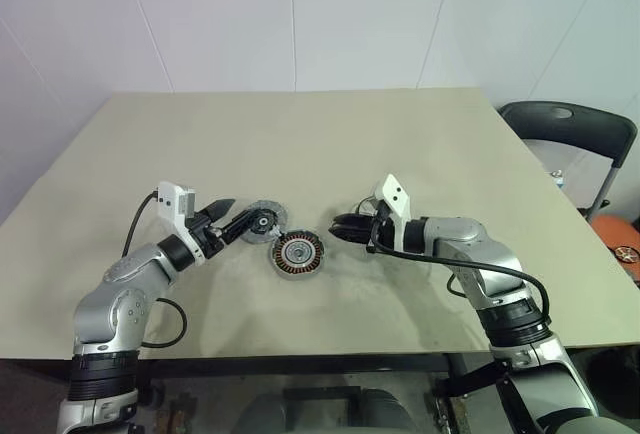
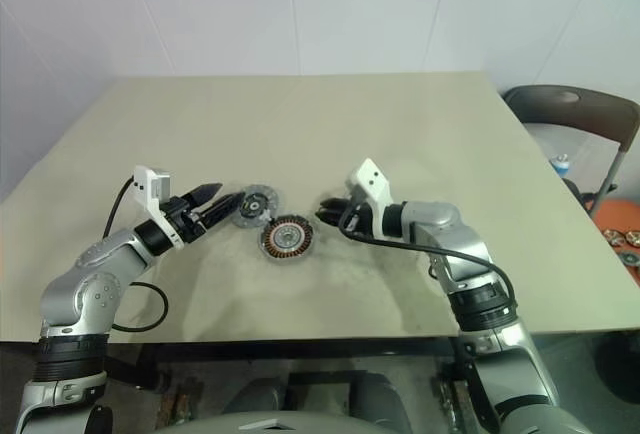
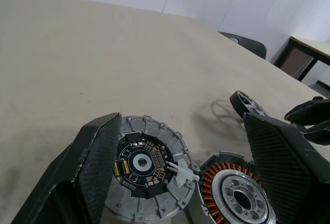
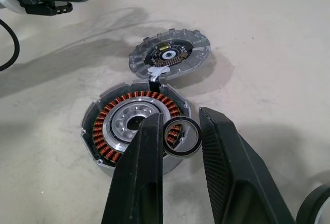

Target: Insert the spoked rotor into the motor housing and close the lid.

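The motor housing [image 4: 135, 127], a round cup with copper windings around a silvery hub, lies on the table [image 1: 300, 134]. Beside it, on its far left, the lid [image 4: 170, 56] lies with its dark circuit side up, joined to the housing by a short wire with a white plug. My right gripper [image 1: 340, 227] is shut on a small black-rimmed ring held on edge just above the housing's near rim. My left gripper [image 3: 181, 116] is open, with its fingers [image 3: 98, 167] on either side of the lid.
A dark chair [image 1: 570, 124] stands past the table's right edge, with an orange object [image 1: 620, 239] lower down beside it. The table's front edge runs close below both arms.
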You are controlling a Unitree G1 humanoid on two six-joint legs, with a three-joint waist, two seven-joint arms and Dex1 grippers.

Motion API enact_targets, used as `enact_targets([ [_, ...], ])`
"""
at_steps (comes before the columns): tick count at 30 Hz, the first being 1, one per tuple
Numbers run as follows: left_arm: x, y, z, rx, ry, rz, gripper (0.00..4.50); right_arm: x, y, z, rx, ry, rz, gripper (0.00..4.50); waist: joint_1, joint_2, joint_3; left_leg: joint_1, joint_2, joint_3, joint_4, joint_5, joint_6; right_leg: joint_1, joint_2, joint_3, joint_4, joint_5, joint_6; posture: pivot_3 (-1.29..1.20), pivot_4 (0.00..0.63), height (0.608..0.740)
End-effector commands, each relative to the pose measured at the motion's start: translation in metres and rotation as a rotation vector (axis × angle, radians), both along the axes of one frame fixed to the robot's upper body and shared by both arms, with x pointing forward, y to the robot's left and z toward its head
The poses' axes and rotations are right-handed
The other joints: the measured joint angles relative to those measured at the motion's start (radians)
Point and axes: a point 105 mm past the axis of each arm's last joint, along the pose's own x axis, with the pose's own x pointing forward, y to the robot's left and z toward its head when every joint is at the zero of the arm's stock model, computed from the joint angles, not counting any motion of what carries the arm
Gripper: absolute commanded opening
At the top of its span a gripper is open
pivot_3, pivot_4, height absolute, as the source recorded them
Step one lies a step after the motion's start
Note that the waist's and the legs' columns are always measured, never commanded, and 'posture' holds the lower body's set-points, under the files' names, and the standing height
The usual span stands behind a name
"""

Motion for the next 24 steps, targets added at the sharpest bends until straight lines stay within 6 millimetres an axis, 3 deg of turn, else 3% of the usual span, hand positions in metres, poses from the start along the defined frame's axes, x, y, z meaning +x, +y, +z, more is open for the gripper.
enact_targets([
  [1, -0.011, -0.001, 0.013, 0.015, -0.036, -0.056, 4.02, 0.007, 0.031, -0.005, -0.023, -0.016, 0.104, 0.68, -0.012, 0.0, 0.0, 0.0, 0.0, 0.0, 0.0, 0.0, 0.0, 0.0, 0.0, 0.0, 0.0, 0.0, 0.0, 0.0, 0.0, 0.74],
  [3, -0.019, 0.001, 0.011, 0.027, -0.02, -0.092, 4.02, 0.009, 0.047, -0.016, -0.052, -0.002, 0.161, 0.68, -0.03, 0.0, 0.0, 0.003, 0.001, 0.002, 0.0, 0.0, 0.0, 0.001, 0.001, 0.002, 0.001, 0.0, -0.001, 0.0, 0.0, 0.74],
  [8, -0.034, 0.008, 0.006, 0.065, 0.014, -0.123, 4.02, 0.013, 0.067, -0.024, -0.065, 0.003, 0.224, 0.68, -0.03, 0.0, 0.0, 0.003, 0.001, 0.001, 0.0, 0.0, 0.0, 0.001, 0.002, 0.001, 0.003, 0.001, -0.001, 0.0, 0.0, 0.74],
  [13, -0.054, 0.007, 0.002, 0.076, 0.047, -0.18, 4.02, 0.014, 0.073, -0.02, -0.05, -0.001, 0.253, 0.68, -0.029, 0.0, 0.0, 0.002, -0.001, 0.001, 0.001, 0.0, -0.001, 0.0, 0.0, 0.002, 0.002, 0.001, -0.001, 0.0, 0.0, 0.74],
  [24, -0.07, 0.008, -0.004, 0.115, 0.081, -0.238, 4.02, 0.016, 0.076, -0.023, -0.066, -0.003, 0.27, 0.68, -0.031, 0.001, 0.0, 0.003, 0.0, 0.0, 0.001, 0.001, -0.001, 0.0, 0.0, 0.002, 0.005, 0.001, -0.002, 0.0, 0.0, 0.74],
])
